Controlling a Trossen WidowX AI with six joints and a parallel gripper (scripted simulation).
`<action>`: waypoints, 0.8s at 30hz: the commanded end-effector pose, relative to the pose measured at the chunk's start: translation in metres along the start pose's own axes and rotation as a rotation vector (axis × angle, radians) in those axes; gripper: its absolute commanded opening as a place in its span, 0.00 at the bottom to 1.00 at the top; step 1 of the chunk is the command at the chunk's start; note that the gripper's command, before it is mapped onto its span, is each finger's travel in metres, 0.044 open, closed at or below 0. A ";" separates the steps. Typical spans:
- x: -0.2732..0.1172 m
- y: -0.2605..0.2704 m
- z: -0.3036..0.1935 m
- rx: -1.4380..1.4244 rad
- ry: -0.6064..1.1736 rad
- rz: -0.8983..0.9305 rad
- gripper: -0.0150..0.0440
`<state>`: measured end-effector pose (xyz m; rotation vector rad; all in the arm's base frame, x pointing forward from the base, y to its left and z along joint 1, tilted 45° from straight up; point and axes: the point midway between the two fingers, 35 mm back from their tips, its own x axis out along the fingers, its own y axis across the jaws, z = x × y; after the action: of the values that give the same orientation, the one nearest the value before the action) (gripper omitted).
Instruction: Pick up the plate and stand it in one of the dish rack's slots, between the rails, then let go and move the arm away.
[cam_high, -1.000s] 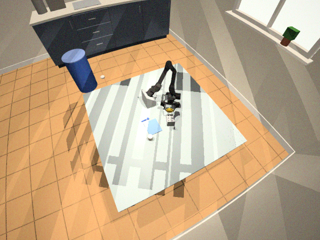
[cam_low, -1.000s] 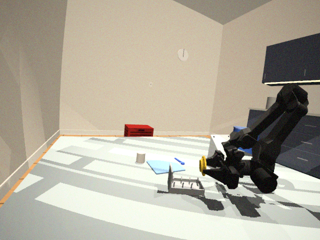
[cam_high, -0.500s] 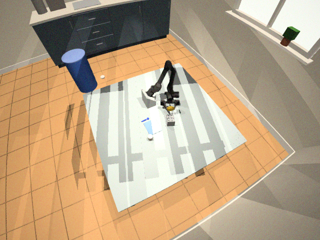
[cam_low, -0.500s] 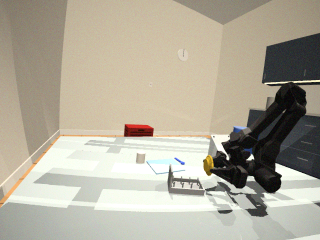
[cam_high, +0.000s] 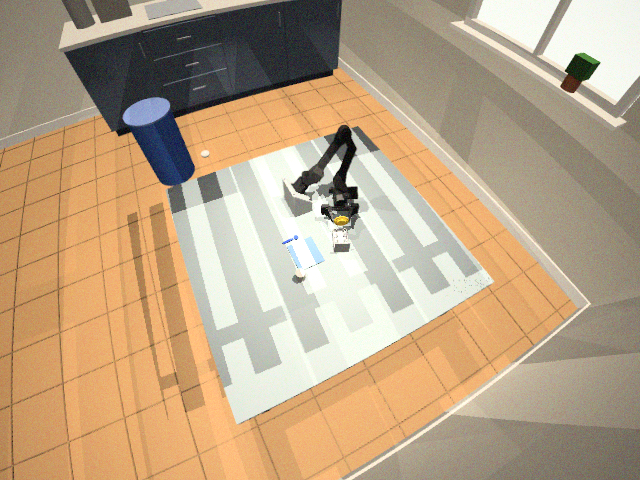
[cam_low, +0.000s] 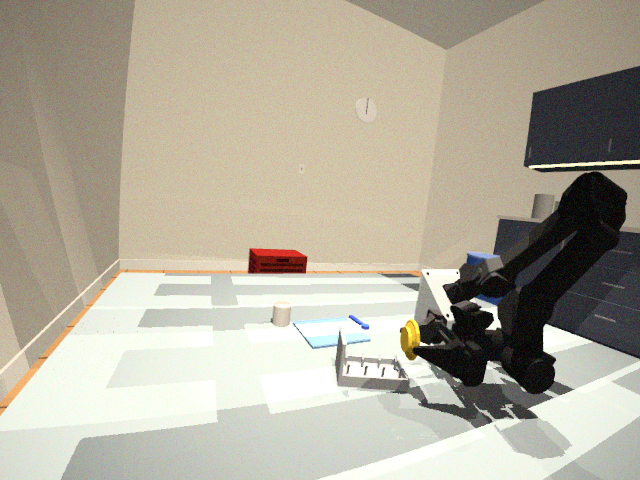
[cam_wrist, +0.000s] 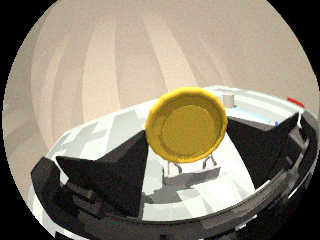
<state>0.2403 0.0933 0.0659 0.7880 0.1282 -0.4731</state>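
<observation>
Gripping the yellow plate (cam_low: 409, 339) upright on edge, the gripper (cam_low: 419, 341) hangs just beside the white dish rack (cam_low: 368, 369); a blue mat (cam_low: 330, 333), pen (cam_low: 358, 321) and cup (cam_low: 281, 313) lie beyond.

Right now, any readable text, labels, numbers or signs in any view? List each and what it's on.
None readable in any view.
Wall clock: one dark mark shows, no numerals.
Red crate: dark lines on its front, too small to read.
Yellow plate, held in the gripper, and dish rack: plain, no markings.
Blue sheet: no print visible.
</observation>
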 end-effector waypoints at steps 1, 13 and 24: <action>0.005 -0.001 -0.007 -0.004 0.003 -0.002 0.25; 0.019 -0.003 -0.011 0.003 0.000 0.001 0.25; 0.029 -0.004 -0.015 0.012 -0.003 0.003 0.25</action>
<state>0.2641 0.0900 0.0486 0.8040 0.1167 -0.4730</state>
